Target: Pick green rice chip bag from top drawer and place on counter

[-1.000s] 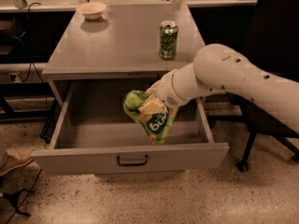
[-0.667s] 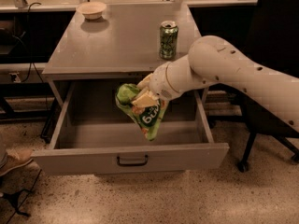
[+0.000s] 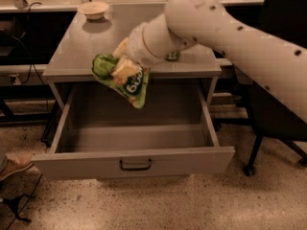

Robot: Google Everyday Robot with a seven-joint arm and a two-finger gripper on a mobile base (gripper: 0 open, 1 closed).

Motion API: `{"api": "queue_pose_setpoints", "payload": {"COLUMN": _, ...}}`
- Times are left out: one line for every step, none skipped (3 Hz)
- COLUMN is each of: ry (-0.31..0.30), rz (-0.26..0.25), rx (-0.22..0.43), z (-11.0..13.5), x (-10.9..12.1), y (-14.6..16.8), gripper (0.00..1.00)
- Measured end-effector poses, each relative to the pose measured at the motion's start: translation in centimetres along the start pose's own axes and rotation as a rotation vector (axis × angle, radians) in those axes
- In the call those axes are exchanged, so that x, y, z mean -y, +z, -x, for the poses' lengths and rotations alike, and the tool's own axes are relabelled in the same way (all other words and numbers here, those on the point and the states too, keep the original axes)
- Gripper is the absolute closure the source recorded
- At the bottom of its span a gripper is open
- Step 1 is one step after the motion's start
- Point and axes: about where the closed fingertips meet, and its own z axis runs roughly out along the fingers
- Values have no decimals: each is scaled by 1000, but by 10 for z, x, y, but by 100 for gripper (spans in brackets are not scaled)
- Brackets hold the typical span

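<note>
The green rice chip bag (image 3: pixel 130 86) hangs in the air in front of the counter's front edge, above the open top drawer (image 3: pixel 134 163). My gripper (image 3: pixel 122 61) is shut on the bag's upper part, its pale fingers (image 3: pixel 125 68) pressed on the bag. The white arm (image 3: pixel 216 23) reaches in from the upper right and crosses over the counter (image 3: pixel 91 47). The drawer is pulled out, with a dark curved handle (image 3: pixel 135 165) on its front panel, and its inside shows bare.
A small pale bowl (image 3: pixel 93 8) stands at the counter's back left. A green drink can (image 3: pixel 172 56) is mostly hidden behind the arm. A black chair (image 3: pixel 273 143) stands to the right. A shoe (image 3: pixel 14 164) lies at the left floor edge.
The gripper has lifted the bag up out of the drawer and moved it left, to the height of the counter's front edge. The arm now covers the can.
</note>
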Motion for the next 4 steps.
{"api": "queue_pose_setpoints", "payload": {"ry": -77, "rz": -55, "rx": -80, "z": 17, "x": 26, "y": 9, "gripper": 100}}
{"api": "queue_pose_setpoints", "payload": {"ry": -111, "rz": -99, "rx": -163, "z": 19, "x": 61, "y": 28, "gripper": 100}}
{"api": "queue_pose_setpoints", "payload": {"ry": -166, "rz": -114, "rx": -244, "z": 34, "x": 102, "y": 65, "gripper": 100}}
{"api": "queue_pose_setpoints", "payload": {"ry": -164, "rz": -113, "rx": -245, "z": 32, "x": 101, "y": 64, "gripper": 100}}
